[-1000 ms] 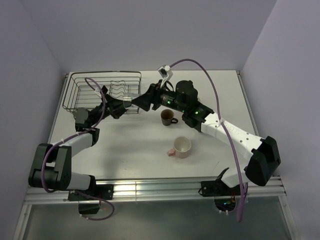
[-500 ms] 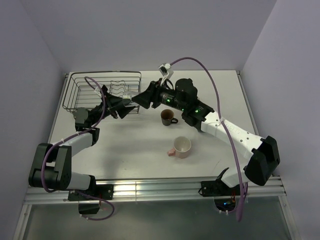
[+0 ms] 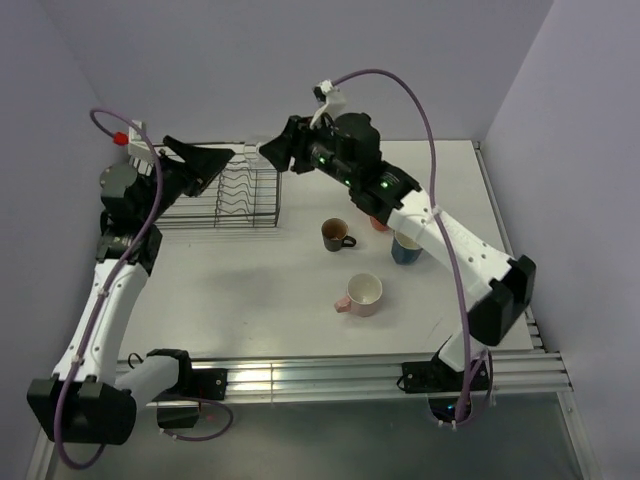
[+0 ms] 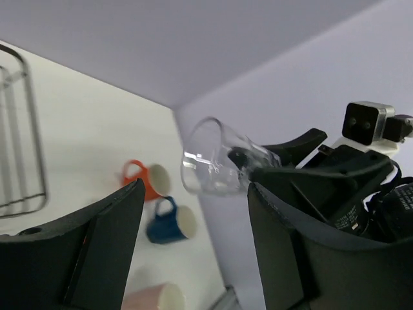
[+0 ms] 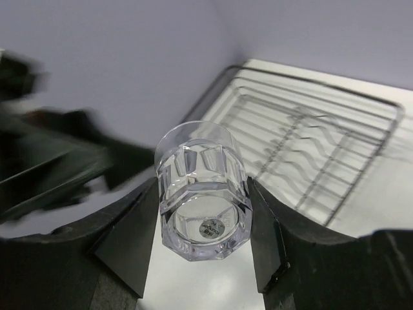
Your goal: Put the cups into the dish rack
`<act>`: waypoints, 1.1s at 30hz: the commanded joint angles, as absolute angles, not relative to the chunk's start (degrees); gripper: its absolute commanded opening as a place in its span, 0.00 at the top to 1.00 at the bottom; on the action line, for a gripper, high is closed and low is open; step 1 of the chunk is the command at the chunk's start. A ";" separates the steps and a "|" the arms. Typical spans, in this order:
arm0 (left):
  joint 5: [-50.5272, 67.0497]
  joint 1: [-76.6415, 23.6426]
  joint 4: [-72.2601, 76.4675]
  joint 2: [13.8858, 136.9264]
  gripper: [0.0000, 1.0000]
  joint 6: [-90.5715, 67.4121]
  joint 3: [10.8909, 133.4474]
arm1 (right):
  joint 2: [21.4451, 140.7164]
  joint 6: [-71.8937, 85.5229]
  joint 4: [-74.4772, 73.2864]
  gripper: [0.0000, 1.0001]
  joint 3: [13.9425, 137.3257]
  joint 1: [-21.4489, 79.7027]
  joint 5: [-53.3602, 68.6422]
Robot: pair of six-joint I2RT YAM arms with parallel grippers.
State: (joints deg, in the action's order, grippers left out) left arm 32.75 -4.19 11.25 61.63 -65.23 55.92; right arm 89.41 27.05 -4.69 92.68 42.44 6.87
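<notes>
My right gripper [image 3: 265,155] is shut on the clear glass tumbler [image 3: 251,152], held on its side in the air over the back right of the dish rack [image 3: 262,222]. In the right wrist view the tumbler [image 5: 203,190] sits base-first between both fingers of that gripper [image 5: 204,223], the rack [image 5: 310,148] below it. My left gripper [image 3: 222,157] stands open just left of the tumbler, apart from it. The left wrist view shows the tumbler [image 4: 216,161] beyond its spread, empty gripper [image 4: 193,248]. Brown [image 3: 336,235], pink [image 3: 362,294], blue [image 3: 405,248] and orange [image 3: 378,222] cups stand on the table.
The white table [image 3: 250,280] is walled at the back and both sides. The four mugs cluster right of the rack, the orange one partly hidden under my right arm. A row of upright dividers [image 3: 240,188] fills the rack's right part.
My left gripper let go of the tumbler, opened, and its arm rose and swung back to the left. My right gripper kept the tumbler and lifted it up over the rack.
</notes>
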 commanded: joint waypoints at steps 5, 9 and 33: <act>8.88 -4.39 -24.68 56.25 0.30 -40.88 65.92 | 109.75 21.10 -26.00 1.00 116.60 41.66 -5.79; 7.12 -4.39 -27.76 54.15 0.30 -38.68 64.87 | 120.39 19.43 -32.34 1.00 129.18 41.66 -7.38; 5.54 -4.39 -30.76 48.87 0.30 -32.96 60.21 | 138.42 10.99 -28.91 1.00 133.41 44.03 -8.35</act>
State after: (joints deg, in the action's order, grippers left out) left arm 5.72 -4.27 -31.70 49.84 -34.54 60.69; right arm 137.14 13.65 -31.94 131.98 42.28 -7.01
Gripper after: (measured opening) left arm 0.704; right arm 0.599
